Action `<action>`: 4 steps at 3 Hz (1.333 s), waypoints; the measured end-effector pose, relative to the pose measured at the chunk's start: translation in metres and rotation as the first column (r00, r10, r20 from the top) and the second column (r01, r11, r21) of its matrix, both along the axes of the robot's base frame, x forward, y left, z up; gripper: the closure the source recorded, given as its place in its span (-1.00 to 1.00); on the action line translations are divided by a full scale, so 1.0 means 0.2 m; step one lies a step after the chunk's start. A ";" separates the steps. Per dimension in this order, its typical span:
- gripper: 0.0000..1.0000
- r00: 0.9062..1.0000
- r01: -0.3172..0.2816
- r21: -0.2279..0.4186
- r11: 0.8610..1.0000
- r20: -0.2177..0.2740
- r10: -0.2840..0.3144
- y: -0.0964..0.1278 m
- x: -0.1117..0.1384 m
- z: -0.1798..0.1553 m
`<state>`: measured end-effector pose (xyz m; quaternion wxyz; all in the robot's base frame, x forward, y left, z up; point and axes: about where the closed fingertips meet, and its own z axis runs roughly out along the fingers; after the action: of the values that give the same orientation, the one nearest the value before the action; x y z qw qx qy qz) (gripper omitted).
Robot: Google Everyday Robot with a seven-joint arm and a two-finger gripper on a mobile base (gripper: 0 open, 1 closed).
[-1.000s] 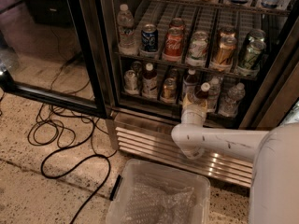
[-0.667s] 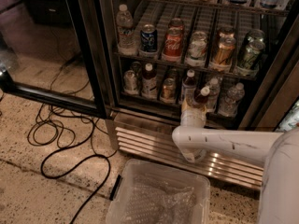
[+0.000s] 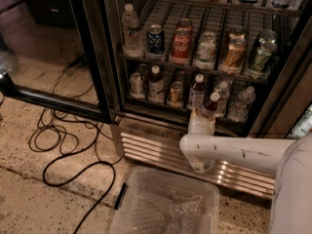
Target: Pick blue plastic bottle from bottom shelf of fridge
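The fridge [image 3: 92, 52] stands with its glass door swung open to the left. On the bottom shelf [image 3: 161, 106] stand cans and bottles. My gripper [image 3: 204, 115] is at the shelf's front rail, right of the middle, at the end of my white arm [image 3: 229, 152]. It is shut on the blue plastic bottle [image 3: 210, 105], a small dark bottle with a white cap. The bottle leans slightly and sits lower and nearer than its neighbours. The arm's wrist hides the bottle's lower part.
A white-capped dark bottle [image 3: 196, 92] stands just left of the gripper, and clear water bottles [image 3: 241, 104] just right. Cans [image 3: 181, 45] fill the rack above. A clear plastic bin [image 3: 165, 204] sits on the floor below the grille [image 3: 151, 150]. Black cables [image 3: 63, 140] lie left.
The gripper and the small bottle have shifted slightly right and down, toward the shelf's front. The arm's near end has also moved right.
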<state>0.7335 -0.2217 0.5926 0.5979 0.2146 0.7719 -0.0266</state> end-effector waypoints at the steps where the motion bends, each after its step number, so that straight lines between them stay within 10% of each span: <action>1: 1.00 1.000 -0.001 0.002 1.000 -0.003 0.001 0.00 0.00 -0.03; 4: 1.00 0.999 0.004 0.092 0.996 -0.040 0.000 0.03 -0.15 -0.09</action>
<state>0.7044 -0.2161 0.5753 0.5717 0.2420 0.7839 0.0042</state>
